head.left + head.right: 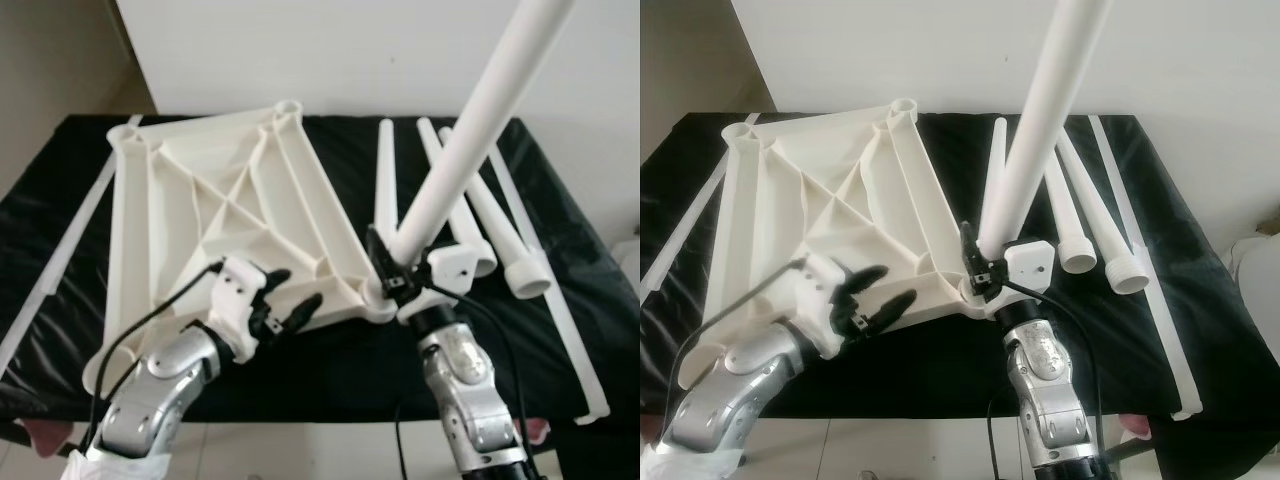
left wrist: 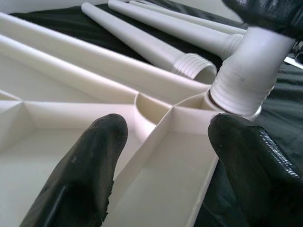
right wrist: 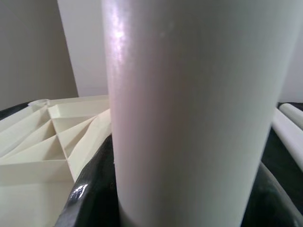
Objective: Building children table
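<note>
Now the right gripper [image 1: 392,272] holds a leg [image 1: 470,140] upright in the near corner of the top [image 1: 215,215], so turn it straight while the wide-open left gripper [image 1: 290,298] steadies that top.

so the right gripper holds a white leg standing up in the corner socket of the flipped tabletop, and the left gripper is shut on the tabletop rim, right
Not quite. The right gripper does hold the white leg upright at the corner socket of the tabletop. But the left gripper is open, not shut: the left wrist view shows its fingers spread apart over a rib.
</note>
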### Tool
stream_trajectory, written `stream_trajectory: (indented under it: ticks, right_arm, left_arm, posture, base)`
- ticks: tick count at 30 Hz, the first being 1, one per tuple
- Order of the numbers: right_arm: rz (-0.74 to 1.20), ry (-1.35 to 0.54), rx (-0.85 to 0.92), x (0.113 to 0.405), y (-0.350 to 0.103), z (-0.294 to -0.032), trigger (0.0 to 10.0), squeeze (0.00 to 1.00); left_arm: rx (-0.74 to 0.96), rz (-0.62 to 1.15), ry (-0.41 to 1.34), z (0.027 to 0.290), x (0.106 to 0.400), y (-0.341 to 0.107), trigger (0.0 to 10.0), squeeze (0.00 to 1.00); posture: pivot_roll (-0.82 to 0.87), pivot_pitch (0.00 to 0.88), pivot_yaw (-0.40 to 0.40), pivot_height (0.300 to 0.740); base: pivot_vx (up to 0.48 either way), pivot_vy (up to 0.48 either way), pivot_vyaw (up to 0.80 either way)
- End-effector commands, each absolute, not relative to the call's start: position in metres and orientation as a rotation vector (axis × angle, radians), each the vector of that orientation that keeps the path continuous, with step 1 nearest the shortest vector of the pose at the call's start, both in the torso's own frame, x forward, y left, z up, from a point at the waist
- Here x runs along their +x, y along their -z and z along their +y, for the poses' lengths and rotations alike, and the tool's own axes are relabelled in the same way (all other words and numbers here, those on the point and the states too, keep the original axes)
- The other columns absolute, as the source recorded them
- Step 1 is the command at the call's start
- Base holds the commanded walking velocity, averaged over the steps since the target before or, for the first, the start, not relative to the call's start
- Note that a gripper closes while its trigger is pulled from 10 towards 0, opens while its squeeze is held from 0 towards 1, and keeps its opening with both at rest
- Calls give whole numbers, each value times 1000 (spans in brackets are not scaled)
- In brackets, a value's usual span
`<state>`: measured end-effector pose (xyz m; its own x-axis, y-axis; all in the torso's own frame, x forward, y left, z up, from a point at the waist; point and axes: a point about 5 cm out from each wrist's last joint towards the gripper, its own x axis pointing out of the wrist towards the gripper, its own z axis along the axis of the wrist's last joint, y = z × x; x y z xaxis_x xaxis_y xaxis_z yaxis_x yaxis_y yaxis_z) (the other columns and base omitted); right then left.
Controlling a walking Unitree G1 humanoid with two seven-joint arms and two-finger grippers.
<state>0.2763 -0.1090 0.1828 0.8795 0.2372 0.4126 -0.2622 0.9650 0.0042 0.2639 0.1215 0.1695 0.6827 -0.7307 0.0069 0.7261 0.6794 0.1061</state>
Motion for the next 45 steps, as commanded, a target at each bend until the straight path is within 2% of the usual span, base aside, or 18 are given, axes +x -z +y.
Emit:
stream_trajectory:
  ticks: [1, 7, 15, 25, 33, 36, 45]
  right_arm:
    - [-431, -234, 62, 277, -188, -113, 10000, 0]
    - [-470, -247, 71, 278, -198, -110, 10000, 0]
    - [-375, -326, 9, 286, -173, -105, 10000, 0]
    - [-262, -614, -162, 275, -141, -94, 10000, 0]
    - [-204, -605, -186, 276, -128, -106, 10000, 0]
    - [-141, -548, -77, 284, -126, -113, 10000, 0]
    - [-54, -536, -48, 293, -124, -108, 10000, 0]
  left_arm:
    - [81, -56, 807, 122, 264, -169, 10000, 0]
    - [50, -70, 841, 113, 263, -169, 10000, 0]
    - [44, -49, 863, 109, 265, -166, 10000, 0]
    - [37, -43, 875, 108, 263, -166, 10000, 0]
    - [29, -35, 880, 107, 263, -166, 10000, 0]
    - [29, -33, 888, 106, 263, -166, 10000, 0]
    - [35, -32, 902, 105, 264, -166, 10000, 0]
  posture:
    - [-12, 133, 2, 740]
    - [-24, 129, 9, 740]
    - [-30, 125, 18, 740]
    - [-29, 131, 18, 740]
    - [-34, 129, 19, 740]
    - [-36, 127, 21, 740]
    - [-37, 113, 21, 740]
  base:
    - [0, 0, 0]
    - [0, 0, 0]
    - [0, 0, 0]
    - [0, 0, 0]
    - [0, 0, 0]
    - [0, 0, 0]
    - [0, 0, 0]
